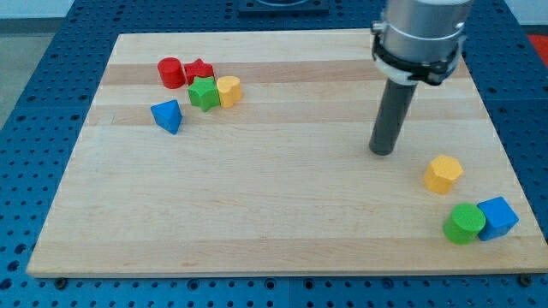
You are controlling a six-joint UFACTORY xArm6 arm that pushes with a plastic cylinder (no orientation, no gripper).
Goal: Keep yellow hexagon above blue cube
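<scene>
Nearest the camera, at the view's bottom right, a green cylinder [464, 223] and a blue cube [497, 216] sit touching each other, the cube on the right. Both are close to the wooden board's [257, 214] bottom edge, and the cube is also close to its right edge, so little room is left on those sides.

Just above them, toward the view's top, lies the yellow hexagon [443, 174]. It stands apart from the pair and a little to the left of the cube, with a narrow strip of bare wood between.

My tip [382, 152] rests on the board up and to the left of the yellow hexagon, near it but not touching. It is a plain dark rod with nothing that opens or closes, and it holds nothing. Left of the tip, the whole middle of the board is open wood.

Far across, near the view's top left, the other blocks cluster. A blue triangular block [168, 115] sits slightly apart, lowest of the group. Behind it, a green star [204, 93] touches a yellow block [229, 90] on its right. Farthest back, a red cylinder [171, 72] sits beside a red star [199, 70], near the board's top edge.

A blue perforated table [34, 77] surrounds the board.
</scene>
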